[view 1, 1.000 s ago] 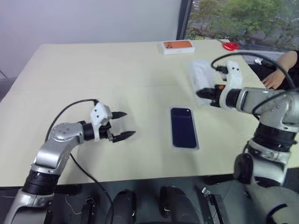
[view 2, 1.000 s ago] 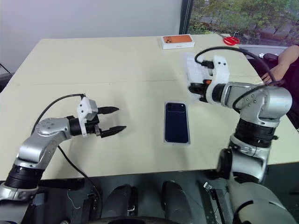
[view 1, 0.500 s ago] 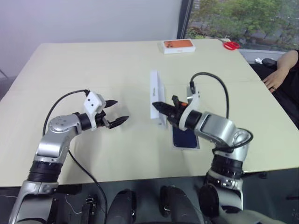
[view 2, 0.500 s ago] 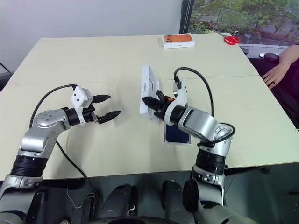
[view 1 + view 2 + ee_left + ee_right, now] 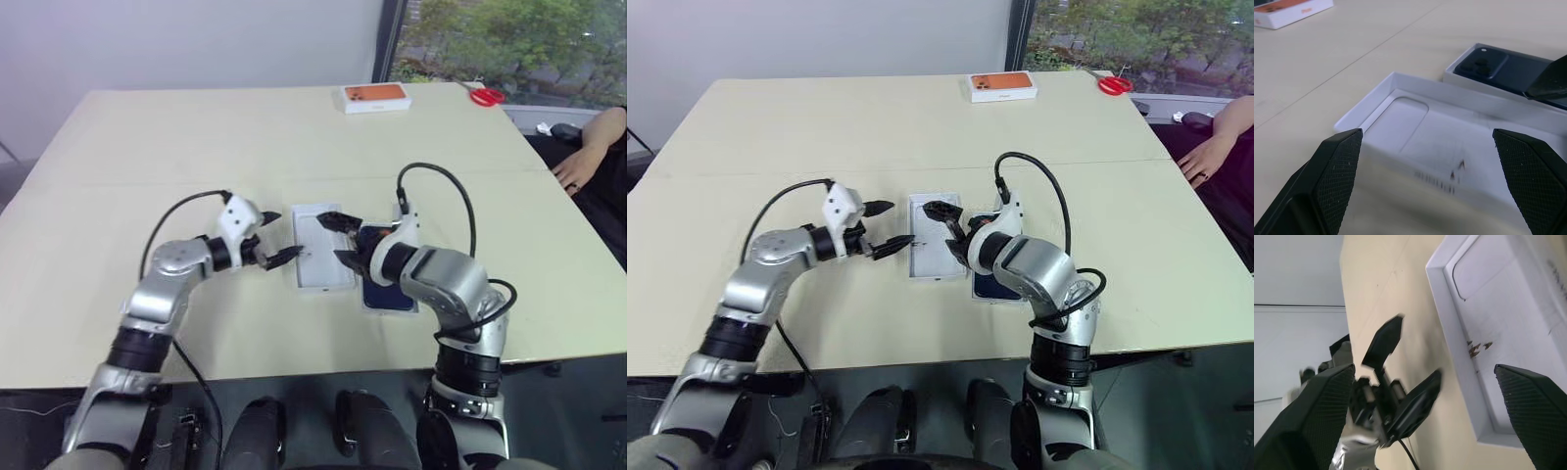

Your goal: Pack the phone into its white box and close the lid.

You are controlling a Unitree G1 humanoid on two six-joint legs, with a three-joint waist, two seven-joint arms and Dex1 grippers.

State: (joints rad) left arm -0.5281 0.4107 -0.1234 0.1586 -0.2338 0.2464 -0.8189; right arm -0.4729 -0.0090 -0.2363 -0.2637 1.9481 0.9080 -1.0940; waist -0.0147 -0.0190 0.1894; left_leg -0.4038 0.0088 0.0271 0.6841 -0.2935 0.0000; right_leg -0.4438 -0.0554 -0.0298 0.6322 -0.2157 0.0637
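Left eye view showed two shallow white containers lying side by side in the middle of the pale bench [image 5: 196,137]. The lid [image 5: 321,249] lay open side up, its pale inside bare apart from a rounded recess outline at the far end and some small dark marks. Just beside it, on the robot's right, sat the white box [image 5: 1484,88], and the phone [image 5: 1498,71] lay flat inside it, dark navy face up with its camera bump at the far corner; in the head views the right forearm covered much of it. The left pincer [image 5: 278,238] hovered at the lid's left edge with its two black fingers spread apart and nothing between them. The right pincer [image 5: 340,238] hung over the lid's right edge, fingers likewise spread wide and holding nothing. Whether either touched the cardboard could not be told. At the far edge of the bench lay a white box with orange picture [image 5: 373,96], closed, and red scissors [image 5: 483,95] near it. A person's hand [image 5: 573,168] rested at the bench's right side.
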